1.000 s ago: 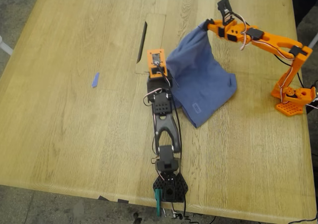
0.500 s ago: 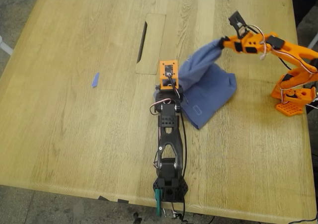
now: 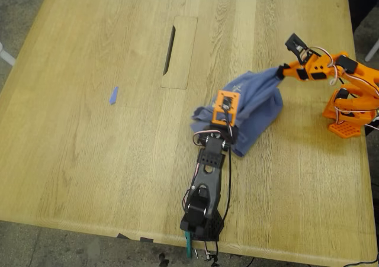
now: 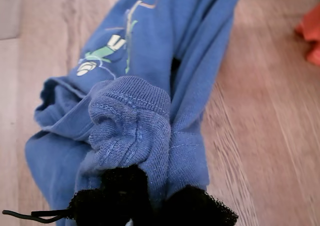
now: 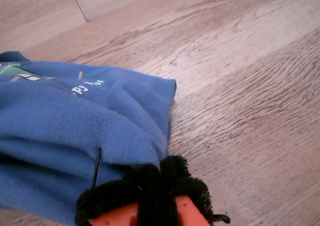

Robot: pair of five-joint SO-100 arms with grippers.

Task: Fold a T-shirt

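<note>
Grippers both clenched on cloth: my first gripper (image 3: pixel 224 120), on the black arm at the near edge in the exterior view, closed on a thick ribbed bunch of the T-shirt (image 3: pixel 256 100); my second gripper (image 3: pixel 280 72), on the orange arm at the exterior view's right, closed on another edge of the same garment. Same grips seen up close in the first wrist view (image 4: pixel 150 198) and the second wrist view (image 5: pixel 150 188), black pads sunk into fabric.

T-shirt lying crumpled on the table (image 3: pixel 89 160), right of centre in the exterior view, stretched in a sagging ridge between the two holds, the rest heaped below. Chest print partly showing among the folds (image 4: pixel 107 50).

Likely handling: light, limp, no stiffness at all; drapes and bunches wherever unsupported, slides easily over smooth wood, not fragile. Probably best taken at seamed edges such as hem, collar or sleeve ends, where thicker stitching gives the pads something to bite. Thin single layers apt to slip out; wadded grips like these apt to hide the corners needed for a clean fold
</note>
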